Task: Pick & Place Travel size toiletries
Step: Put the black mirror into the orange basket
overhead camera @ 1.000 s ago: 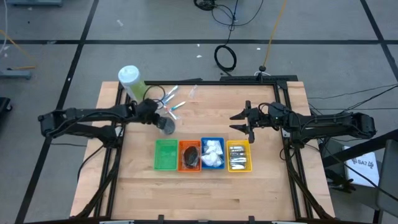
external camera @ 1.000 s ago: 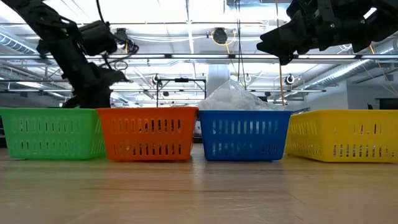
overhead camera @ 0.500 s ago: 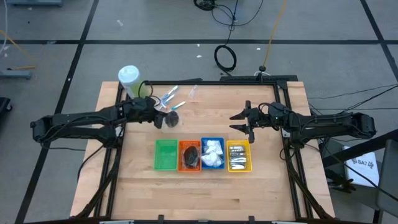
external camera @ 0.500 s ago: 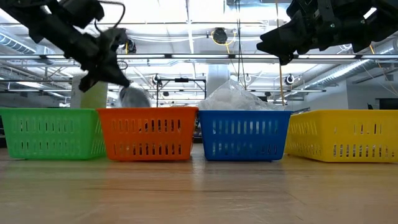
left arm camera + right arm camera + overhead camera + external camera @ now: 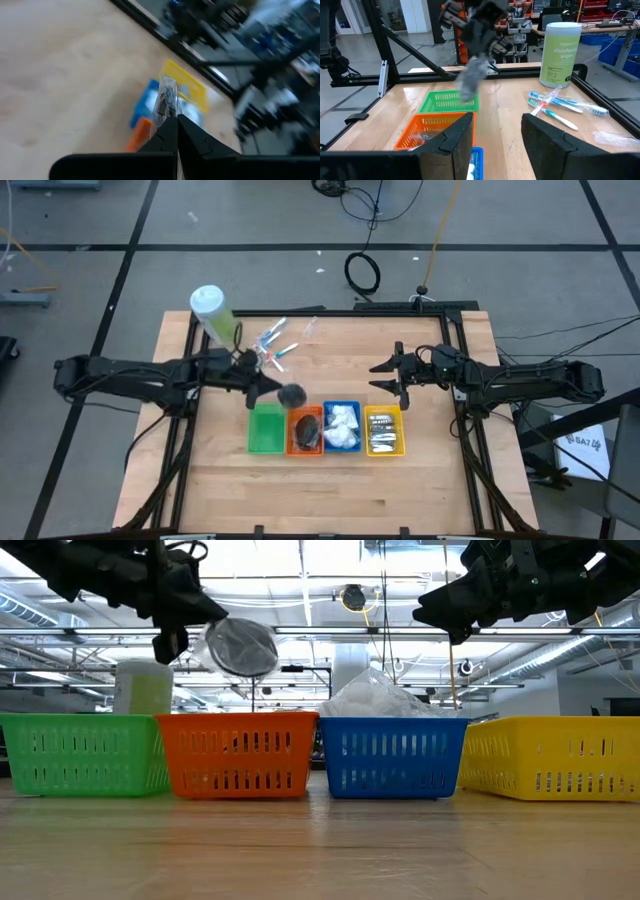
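My left gripper (image 5: 268,386) is shut on a dark clear pouch (image 5: 292,394) and holds it in the air just beyond the far rims of the green bin (image 5: 266,430) and the orange bin (image 5: 305,432). The low view shows the pouch (image 5: 242,647) well above the bins. Blue-green-white sticks (image 5: 275,345) lie flat on the table behind it. White packets fill the blue bin (image 5: 342,427), and silver tubes lie in the yellow bin (image 5: 384,430). My right gripper (image 5: 393,375) hovers open and empty beyond the yellow bin. My left gripper pinches one edge of the pouch (image 5: 167,111) between its two fingertips (image 5: 170,131). The fingers come nearly level from the table's left. The pouch stands edge-on beyond the fingertips, lifted clear of table and bins.
A large pale-green bottle (image 5: 210,310) with a white cap stands at the far left of the table. A clear wrapper (image 5: 310,328) lies near the far edge. The four bins sit in a row at mid-table. Black frame rails (image 5: 455,380) run along the table's sides.
My left gripper, shut on the pouch throughout, has risen and swung from near the sticks toward the table's right and near edge, tipping up from pointing steeply down to nearly level. The pouch has gone with it, from table height to well above the bins.
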